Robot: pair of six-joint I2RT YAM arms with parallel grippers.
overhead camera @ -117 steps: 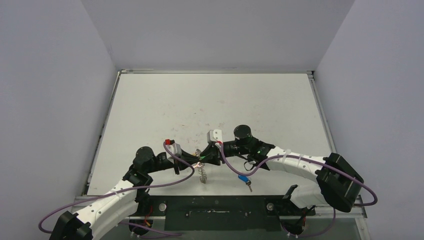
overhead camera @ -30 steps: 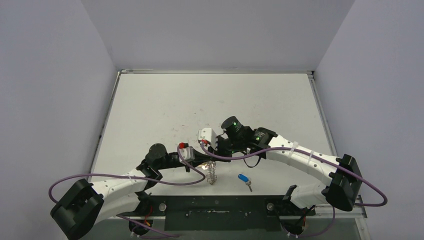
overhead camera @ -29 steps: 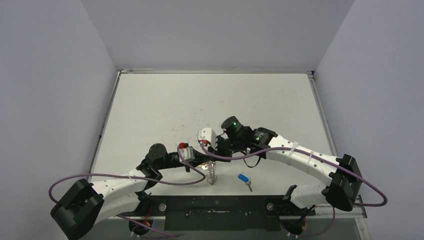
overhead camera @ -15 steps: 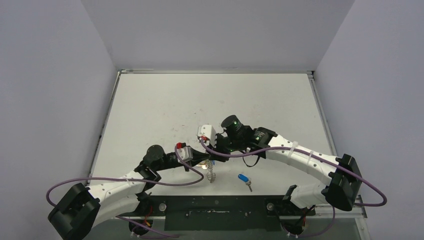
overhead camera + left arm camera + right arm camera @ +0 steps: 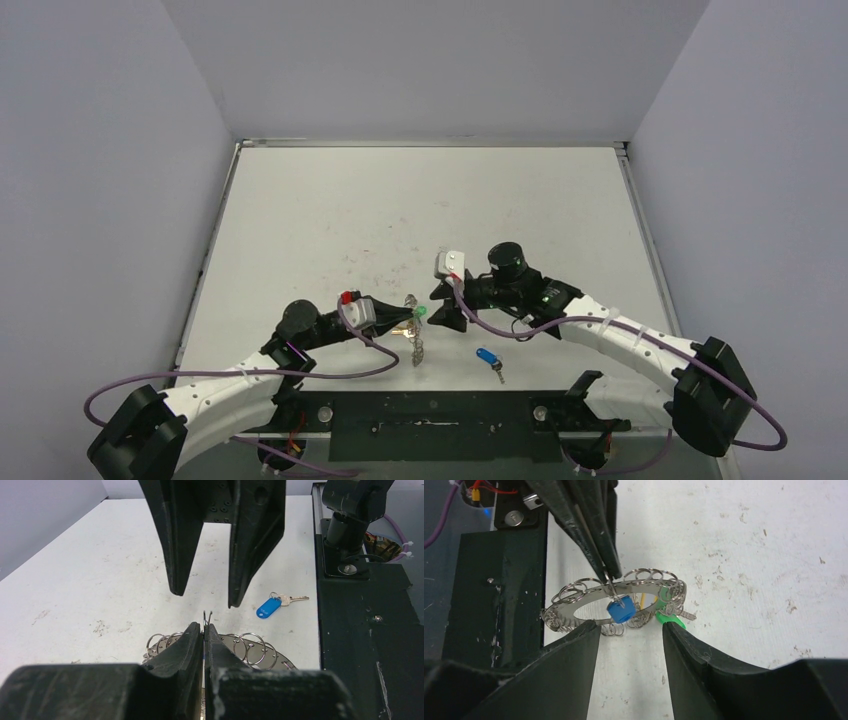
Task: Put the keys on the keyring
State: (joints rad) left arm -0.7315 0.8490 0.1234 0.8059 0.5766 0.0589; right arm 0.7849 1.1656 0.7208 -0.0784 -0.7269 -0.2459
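While the keyring is lifted off the table near the middle of its front edge, it is pinched by the left gripper, whose fingers are clenched on one thin wire loop at the rim. The ring is hung tilted below those fingers. Three tagged keys are seen on it from the right wrist: a blue tag, a yellow one behind it and a green tag toward the right end. The right gripper is faced at the ring, just beside it, fingers released and spread with nothing between them. One loose blue key is left flat on the table, right of the ring and close to the front edge, well clear of both grippers.

The step in hand is judged to be the handover of the ring to the right gripper. The right gripper should be moved straight in so no loops are snagged, then closed on the held ring. The left clamp should be loosened once the right gripper has hold, and a free loop should be turned toward the right side.
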